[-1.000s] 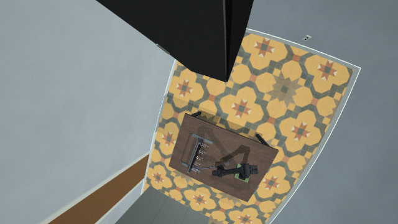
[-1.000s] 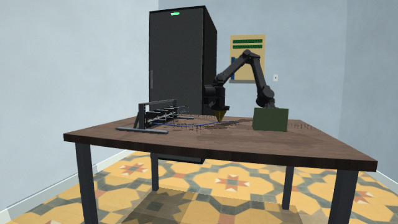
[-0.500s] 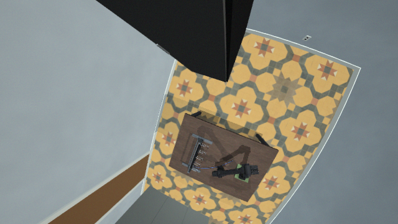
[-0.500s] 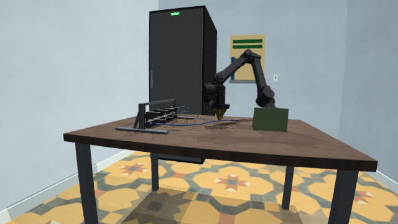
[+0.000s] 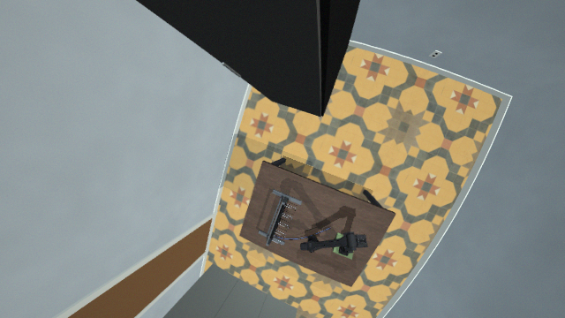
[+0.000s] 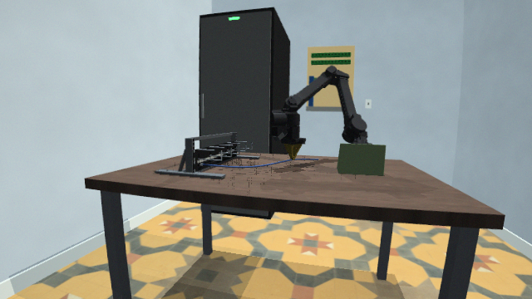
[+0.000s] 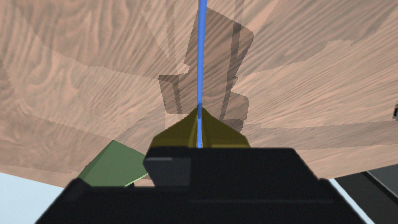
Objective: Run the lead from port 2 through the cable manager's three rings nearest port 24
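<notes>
A: Gripping the lead (image 7: 201,60), the gripper (image 6: 294,155) is pointing straight down, just above the table (image 6: 374,195). We are seeing its olive fingers pinched together, with the blue cable running out between them in the wrist view.

B: Where is the lead lying?

A: We are tracing it from the rack (image 6: 189,155) across the wood to the fingertips. In the exterior view it is sagging in a shallow curve (image 6: 249,165) between rack and gripper, and a short tail (image 6: 309,159) is carrying on past the fingers toward the green base (image 6: 361,159).

B: Is it sitting in any ring?

A: We are unable to tell. The rings (image 6: 233,148) are showing only as thin grey loops along the rack's front, too small to resolve. From the top view, the lead (image 5: 291,238) is leaving the rack (image 5: 279,212) near its lower end and running toward the gripper (image 5: 305,246).

B: How is the rack standing?

A: It is standing upright on the table's left part, well apart from the base (image 5: 340,251), with its flat foot (image 6: 189,174) resting on the wood.

B: And the arm?

A: The arm (image 6: 332,80) is arching up from the base and folding down to the wrist. A black cabinet (image 6: 241,79) is standing behind the table.
</notes>
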Robot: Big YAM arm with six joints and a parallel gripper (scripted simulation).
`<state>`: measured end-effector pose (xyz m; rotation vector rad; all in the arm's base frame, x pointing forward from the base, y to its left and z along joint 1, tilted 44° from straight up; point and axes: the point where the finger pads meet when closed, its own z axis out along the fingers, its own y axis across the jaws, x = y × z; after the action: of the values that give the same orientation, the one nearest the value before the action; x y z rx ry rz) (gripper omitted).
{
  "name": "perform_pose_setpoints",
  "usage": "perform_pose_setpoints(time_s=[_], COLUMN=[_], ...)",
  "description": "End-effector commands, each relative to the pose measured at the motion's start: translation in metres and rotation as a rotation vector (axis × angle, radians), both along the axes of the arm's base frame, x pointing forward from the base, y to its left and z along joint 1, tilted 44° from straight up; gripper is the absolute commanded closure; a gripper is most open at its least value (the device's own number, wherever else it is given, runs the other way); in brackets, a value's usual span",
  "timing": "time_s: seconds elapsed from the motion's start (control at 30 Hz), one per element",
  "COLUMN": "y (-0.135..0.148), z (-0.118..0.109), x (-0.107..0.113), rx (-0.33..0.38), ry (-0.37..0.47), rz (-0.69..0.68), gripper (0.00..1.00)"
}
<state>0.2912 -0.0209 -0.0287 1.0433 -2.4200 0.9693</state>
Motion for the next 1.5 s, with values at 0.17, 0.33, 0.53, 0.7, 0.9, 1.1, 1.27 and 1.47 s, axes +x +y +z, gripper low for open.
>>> perform_pose_setpoints(time_s=[0.17,0.33,0.53,0.7,0.9,1.1,1.27,1.47], y=[-0.003,-0.011,-0.017,-0.023,-0.017,-0.017,-0.017,-0.017], z=[0.069,0.109,0.153,0.189,0.202,0.221,0.221,0.221], x=[0.095,0.158,0.216,0.263,0.279,0.277,0.278,0.278], rx=[0.027,0.026,0.029,0.03,0.021,0.017,0.016,0.016], ry=[0.077,0.228,0.339,0.43,0.463,0.426,0.424,0.424], rz=[0.144,0.271,0.388,0.483,0.53,0.531,0.531,0.531], gripper=[1.0,1.0,1.0,1.0,1.0,1.0,1.0,1.0])
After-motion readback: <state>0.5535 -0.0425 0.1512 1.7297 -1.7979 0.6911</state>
